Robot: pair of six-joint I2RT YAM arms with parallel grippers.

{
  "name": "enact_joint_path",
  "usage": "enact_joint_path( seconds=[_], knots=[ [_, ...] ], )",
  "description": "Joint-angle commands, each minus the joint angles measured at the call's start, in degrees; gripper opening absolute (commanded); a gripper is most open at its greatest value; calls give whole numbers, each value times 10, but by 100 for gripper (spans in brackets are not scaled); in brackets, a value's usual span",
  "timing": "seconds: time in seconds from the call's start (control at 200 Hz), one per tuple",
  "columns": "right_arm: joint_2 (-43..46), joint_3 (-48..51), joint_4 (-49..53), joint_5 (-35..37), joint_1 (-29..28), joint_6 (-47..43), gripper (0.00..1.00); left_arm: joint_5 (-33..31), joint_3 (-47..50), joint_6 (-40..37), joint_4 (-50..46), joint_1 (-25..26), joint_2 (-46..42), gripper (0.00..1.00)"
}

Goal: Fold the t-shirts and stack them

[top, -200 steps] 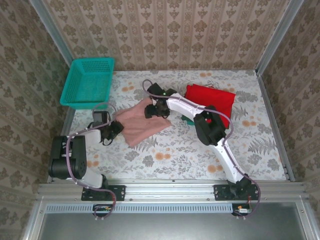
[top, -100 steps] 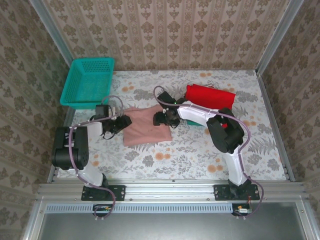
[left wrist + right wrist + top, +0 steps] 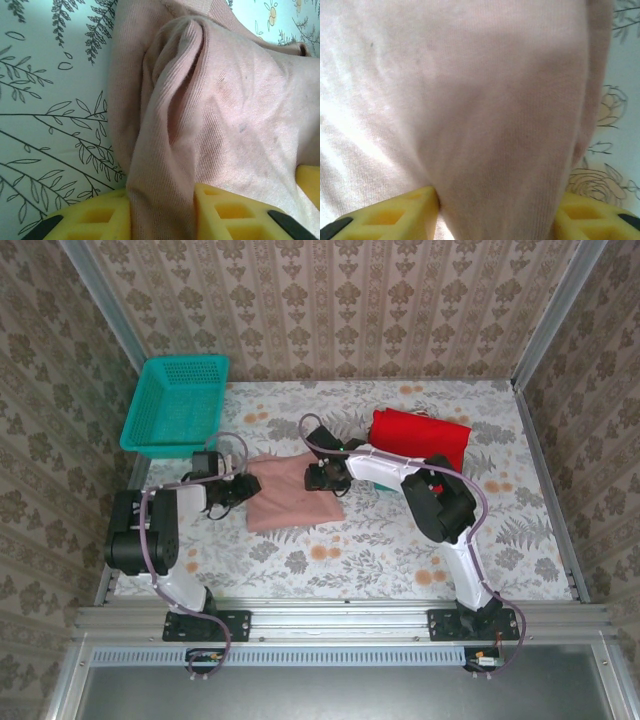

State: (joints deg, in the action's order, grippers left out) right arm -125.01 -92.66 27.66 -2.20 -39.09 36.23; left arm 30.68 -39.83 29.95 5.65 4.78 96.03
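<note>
— Floral tablecloth (image 3: pixel 330 550), papered walls round it. Where's the pink tee (image 3: pixel 290 505)?
— Mid-frame in top view, lying flat, roughly folded. Left gripper (image 3: pixel 243 487) at its left edge, right gripper (image 3: pixel 320 478) at its upper-right edge.
— Jaws?
— Left wrist cam: left gripper (image 3: pixel 160 212) closing on a ridge of pink cloth btwn its yellow fingers (image 3: pixel 235 215). Right wrist cam: right gripper (image 3: pixel 495 210) likewise, thick fold not yet pinched btwn both fingers (image 3: pixel 395 212).
— Other stuff?
— Red tee (image 3: pixel 420 438) folded, up & right of the pink one. Teal basket (image 3: pixel 175 405) upper left, well apart.
</note>
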Motion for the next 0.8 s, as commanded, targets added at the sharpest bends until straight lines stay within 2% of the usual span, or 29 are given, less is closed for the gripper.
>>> enact_joint_path(
  seconds=[0.0,0.095,0.2,0.365,0.57,0.795],
  knots=[
    [-20,-14,-4,-19,-12,6,39,109,28,23,-3,74,47,24],
    [-3,-22,4,-10,-16,3,28,101,36,44,11,108,20,19],
    [38,-12,14,12,-17,-1,17,127,57,91,67,106,-6,9],
    [115,16,28,57,-17,-15,6,120,29,92,35,119,-39,1],
    [177,39,70,98,-13,-23,0,113,0,123,42,129,-69,0],
    [209,49,88,114,-6,-27,0,96,-47,117,-4,142,-77,0]
  ],
)
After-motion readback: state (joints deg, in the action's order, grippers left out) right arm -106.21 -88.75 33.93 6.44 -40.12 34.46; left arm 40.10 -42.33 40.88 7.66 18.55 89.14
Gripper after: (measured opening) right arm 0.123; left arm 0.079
